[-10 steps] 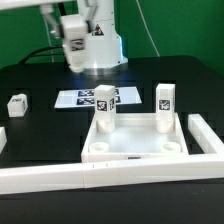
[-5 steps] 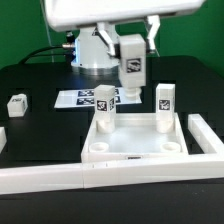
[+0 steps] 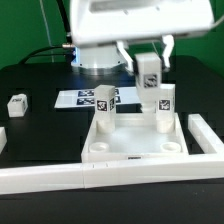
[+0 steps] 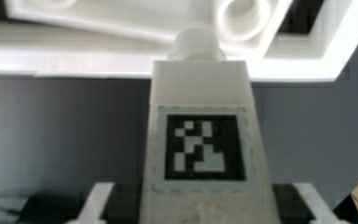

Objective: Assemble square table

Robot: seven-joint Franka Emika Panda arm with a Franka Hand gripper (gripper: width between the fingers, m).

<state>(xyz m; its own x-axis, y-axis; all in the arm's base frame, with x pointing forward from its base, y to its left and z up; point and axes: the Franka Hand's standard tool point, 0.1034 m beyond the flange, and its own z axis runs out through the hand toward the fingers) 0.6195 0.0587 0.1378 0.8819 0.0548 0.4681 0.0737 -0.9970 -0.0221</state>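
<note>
Upper centre-right of the exterior view: the gripper (image 3: 148,52) clamps a blocky white plastic leg (image 3: 149,74), its square black-and-white tag showing, above the smooth rimmed square slab (image 3: 135,153).

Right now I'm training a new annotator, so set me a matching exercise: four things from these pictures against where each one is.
Things:
1. held leg
2. lone leg
3. corner leg
4. marker board

Places:
A. upright in the square table's far corner, on the exterior view's left
B. flat on the black work surface, behind the slab
C. in the air, clamped in the gripper
D. alone on the work surface, far toward the exterior view's left

Pairs: 1-C, 2-D, 3-A, 4-B
</note>
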